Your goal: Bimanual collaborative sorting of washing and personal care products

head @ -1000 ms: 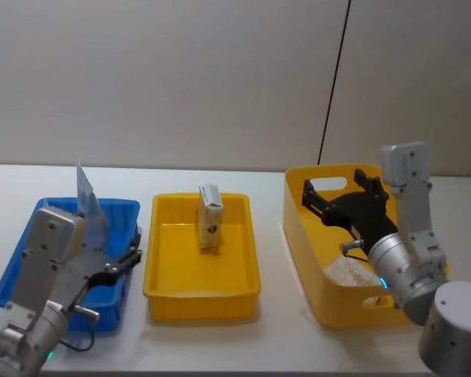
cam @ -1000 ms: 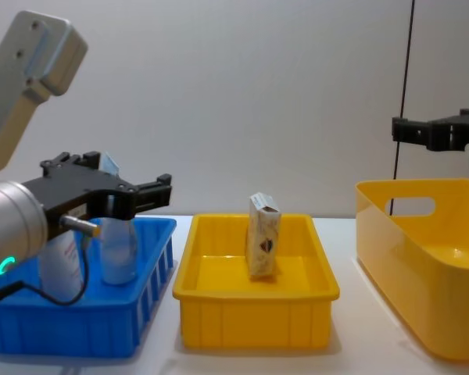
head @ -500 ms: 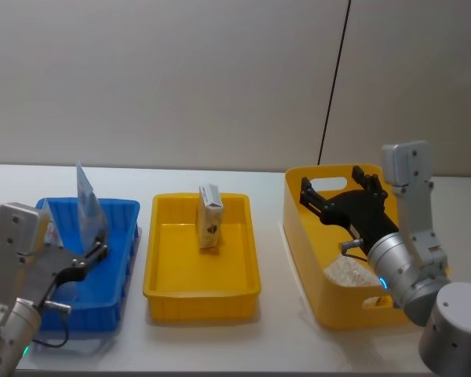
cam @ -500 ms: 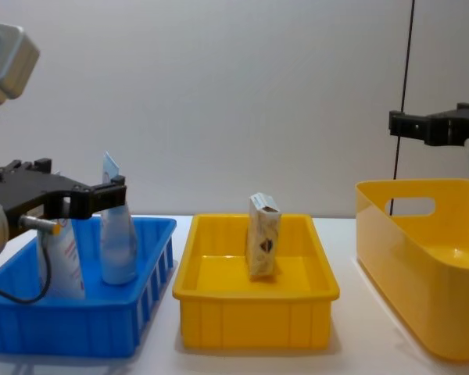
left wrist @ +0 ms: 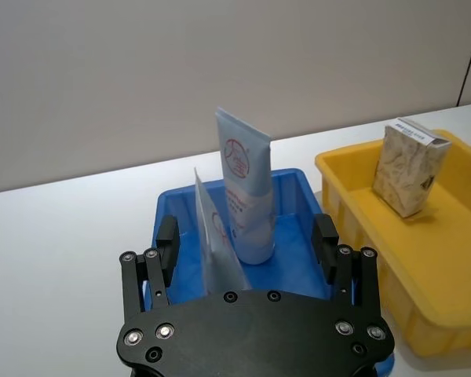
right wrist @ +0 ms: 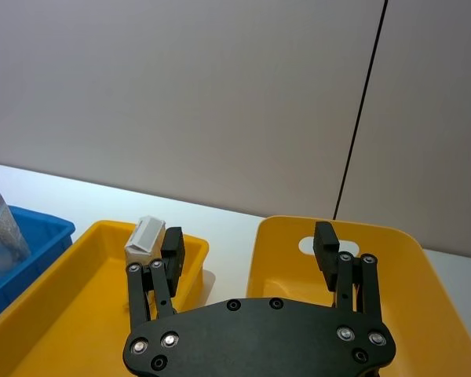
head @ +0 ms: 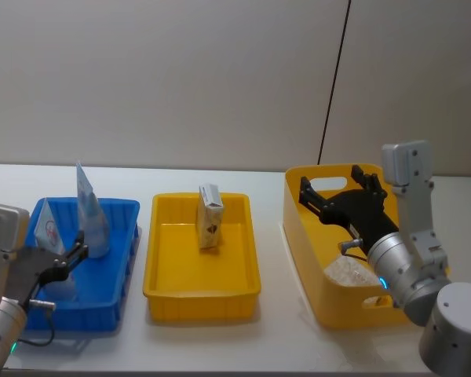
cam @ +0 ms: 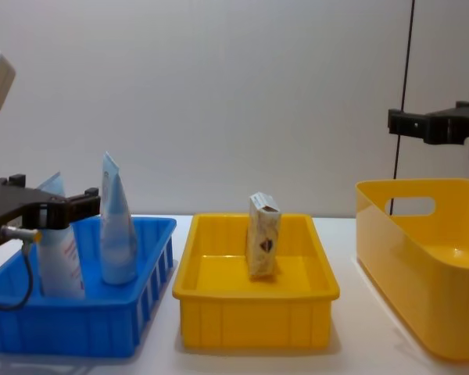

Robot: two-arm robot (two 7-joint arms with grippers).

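Blue bin (head: 122, 206) held both squeeze tubes (head: 89, 216) upright, unheld. Left gripper (head: 72, 253) had drawn back to the bin's near-left corner, jaws wide open and empty; placement judged complete. Right gripper (head: 334, 188) hung well right of it, jaws open, empty.

Wall: a plain, matt wall (head: 180, 78) of greyish beige stood behind the whole scene, a shade darker toward the right.
Line: a thin dark line (head: 335, 78) ran down the wall right of centre, slightly slanted, ending near the table's far edge.
Table: a smooth white table (head: 275, 314) reached from the front back to the wall.
Light: soft and even, with faint shadows on the tabletop.
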